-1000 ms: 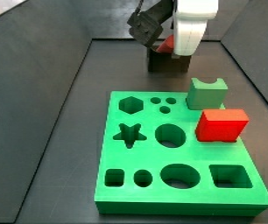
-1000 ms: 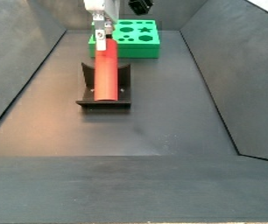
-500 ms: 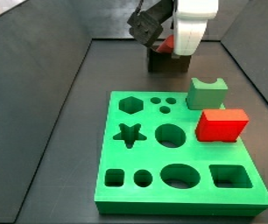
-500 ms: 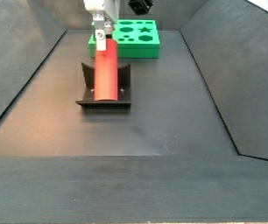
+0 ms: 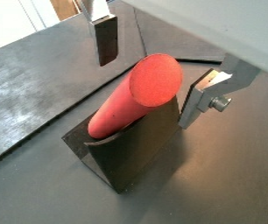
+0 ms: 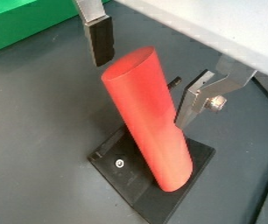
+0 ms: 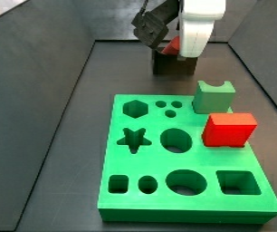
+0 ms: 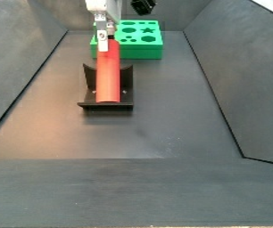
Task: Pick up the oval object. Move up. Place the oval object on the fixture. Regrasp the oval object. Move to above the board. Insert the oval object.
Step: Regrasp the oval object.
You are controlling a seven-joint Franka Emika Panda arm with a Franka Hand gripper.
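Fingers (image 5: 105,39) of our gripper (image 5: 160,66) stand spread wide, one on each side of the upper end of the oval object (image 5: 134,94), and in both wrist views we see clear gaps, so they hold nothing. We read this as the pause before the regrasp.

That red peg leans in the notch of the fixture (image 5: 134,156), lower end down in the dark block and upper end tilted up between the fingers (image 6: 98,39). We judge the tilt is the point: it offers the peg (image 6: 146,114) at a new angle, better suited for going end-first into a hole.

In a side view the peg (image 8: 107,76) lies along the fixture (image 8: 107,98), near the board (image 8: 136,39) behind it. From the opposite side the gripper (image 7: 166,47) hides nearly all of the peg but not the fixture. On the board (image 7: 177,181) sit a red cube (image 7: 231,129) and a light green block (image 7: 214,96), clear of the oval hole. We cannot see how firmly the peg sits in the notch.
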